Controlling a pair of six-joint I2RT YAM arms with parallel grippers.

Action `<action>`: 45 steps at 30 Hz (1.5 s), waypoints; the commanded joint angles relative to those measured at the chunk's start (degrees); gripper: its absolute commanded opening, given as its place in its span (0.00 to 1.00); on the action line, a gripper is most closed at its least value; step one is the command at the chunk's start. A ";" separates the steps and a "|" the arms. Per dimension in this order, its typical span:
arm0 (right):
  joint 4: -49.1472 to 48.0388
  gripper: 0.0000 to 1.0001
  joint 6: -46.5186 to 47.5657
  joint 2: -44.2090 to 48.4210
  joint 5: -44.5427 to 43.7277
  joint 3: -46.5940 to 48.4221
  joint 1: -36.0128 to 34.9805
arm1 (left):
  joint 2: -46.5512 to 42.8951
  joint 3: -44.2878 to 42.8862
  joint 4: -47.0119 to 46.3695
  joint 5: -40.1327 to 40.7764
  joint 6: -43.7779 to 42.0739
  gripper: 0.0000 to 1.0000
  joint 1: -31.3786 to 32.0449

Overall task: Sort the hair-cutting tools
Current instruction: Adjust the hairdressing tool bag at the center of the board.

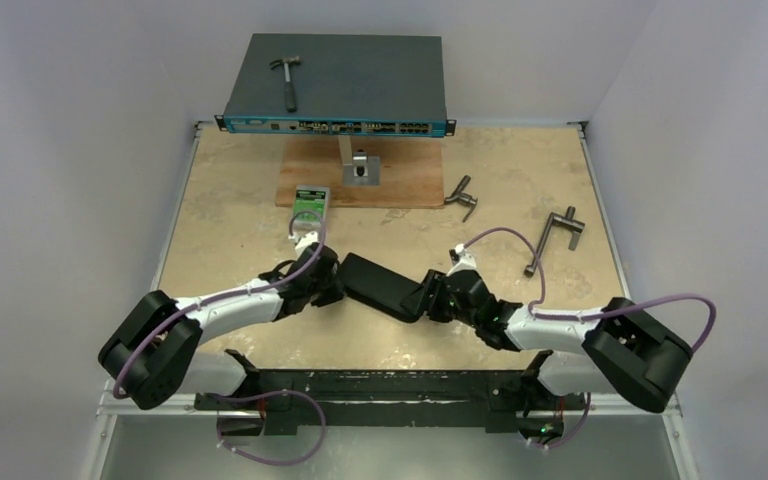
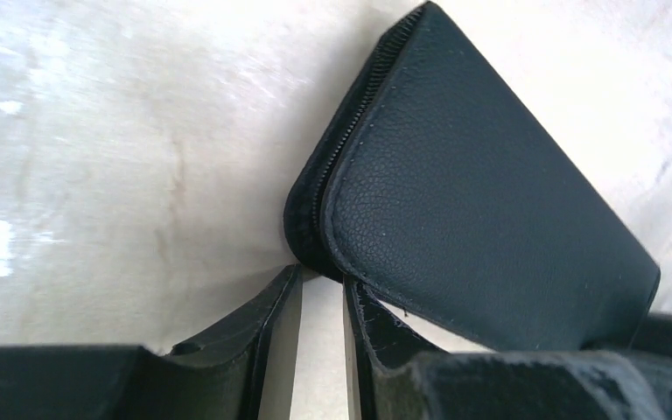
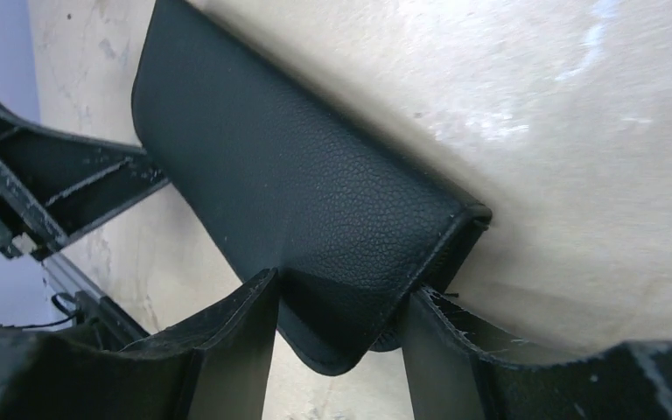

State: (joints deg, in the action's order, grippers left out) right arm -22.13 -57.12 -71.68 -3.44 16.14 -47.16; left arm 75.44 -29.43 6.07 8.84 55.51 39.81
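Nearest, a black metal rail (image 1: 380, 385) runs along the table's near edge, with both arm bases at it. Just beyond, a black grained-leather zip case (image 1: 380, 285) lies aslant on the beige stone-look tabletop (image 1: 230, 230), between the two arms.

Left gripper (image 2: 322, 276) at the case's far-left corner: fingers (image 2: 254, 341) a narrow slit apart, bare table showing through, tips right at the zipped edge. Nothing seen pinched.

Right gripper (image 3: 341, 284) at the near-right corner: fingers (image 3: 227, 341) straddle the corner, opening.

Zip looks closed along the edge I can see. Scissors, comb, clips: none visible in any view; cannot tell whether they are inside.

Further back, left of centre, a green-and-white packet (image 1: 310, 205). To the right, two grey metal T-handle tools (image 1: 555, 238), well apart from the case. Behind, a brown wooden board (image 1: 410, 175) carrying a small metal bracket (image 1: 363, 170). Farthest, a blue-grey network switch (image 1: 360, 80) with a hammer (image 1: 285, 78) lying on top.
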 commanded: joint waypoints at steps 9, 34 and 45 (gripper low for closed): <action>12.52 0.70 6.49 6.08 -2.31 5.70 -3.01 | -7.95 -2.02 11.75 8.82 1.44 0.27 -6.50; 10.68 0.63 18.55 7.69 -0.30 5.59 9.99 | -1.58 -13.91 5.00 -8.04 -2.79 0.25 -5.11; -0.94 0.56 16.79 -6.77 8.57 6.53 6.36 | 2.79 -12.91 6.92 -3.42 -2.90 0.25 -5.25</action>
State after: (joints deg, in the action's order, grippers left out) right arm -18.70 -39.70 -76.53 1.54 22.15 -37.67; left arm 79.20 -42.00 13.28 2.61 53.36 34.57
